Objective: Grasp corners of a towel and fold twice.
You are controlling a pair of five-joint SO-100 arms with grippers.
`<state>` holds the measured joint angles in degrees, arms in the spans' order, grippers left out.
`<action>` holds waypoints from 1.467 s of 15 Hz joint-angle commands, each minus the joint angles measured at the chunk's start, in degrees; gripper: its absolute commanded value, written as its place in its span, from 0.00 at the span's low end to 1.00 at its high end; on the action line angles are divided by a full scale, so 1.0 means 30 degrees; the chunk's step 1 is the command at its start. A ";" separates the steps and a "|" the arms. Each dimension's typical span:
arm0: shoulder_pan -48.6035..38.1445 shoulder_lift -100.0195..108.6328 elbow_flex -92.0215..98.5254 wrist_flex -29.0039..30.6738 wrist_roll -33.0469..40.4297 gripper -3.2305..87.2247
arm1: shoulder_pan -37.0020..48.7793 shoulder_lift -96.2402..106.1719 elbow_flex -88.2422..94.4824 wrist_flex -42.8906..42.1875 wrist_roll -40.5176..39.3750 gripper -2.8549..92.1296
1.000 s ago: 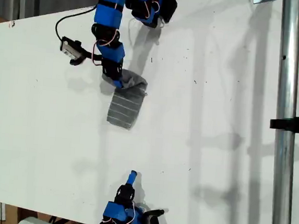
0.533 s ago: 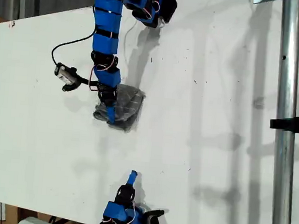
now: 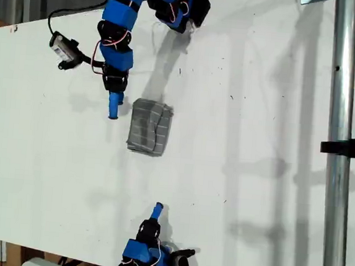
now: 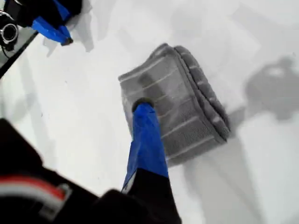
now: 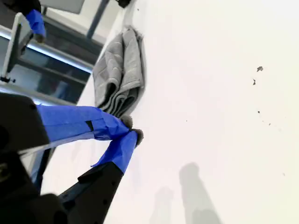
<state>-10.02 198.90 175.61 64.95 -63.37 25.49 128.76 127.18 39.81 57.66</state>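
This looks like a robotics lab or workshop bench rather than a home. A plain white table [image 3: 254, 177] (scuffed with small dark specks) fills the exterior view, and a metal pole [image 3: 337, 153] with a black clamp [image 3: 353, 147] runs down the exterior view's right, like part of a camera or test rig. Two small blue arms with exposed wiring are mounted at opposite table edges, and a loose cable [image 3: 76, 11] runs from one arm to its wrist camera near the exterior view's top left.
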 commanded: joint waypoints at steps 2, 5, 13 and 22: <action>0.0059 0.0176 0.0762 -0.0732 -0.0117 0.02 | 0.0264 1.0928 0.6475 0.4893 0.1963 0.65; -0.0059 0.0176 0.1055 0.0381 -0.2783 0.02 | -0.0703 1.6436 0.9287 0.9727 0.3691 0.64; 0.3486 0.0117 0.0996 0.3135 -0.0938 0.02 | -0.1084 2.0010 1.1396 1.2949 0.4277 0.11; 0.3516 0.0117 0.1025 0.3018 0.2783 0.02 | 0.1172 2.0010 1.2539 1.4736 0.4453 0.11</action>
<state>0.44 198.98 178.42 74.18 -55.37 28.74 188.88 165.76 83.50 71.19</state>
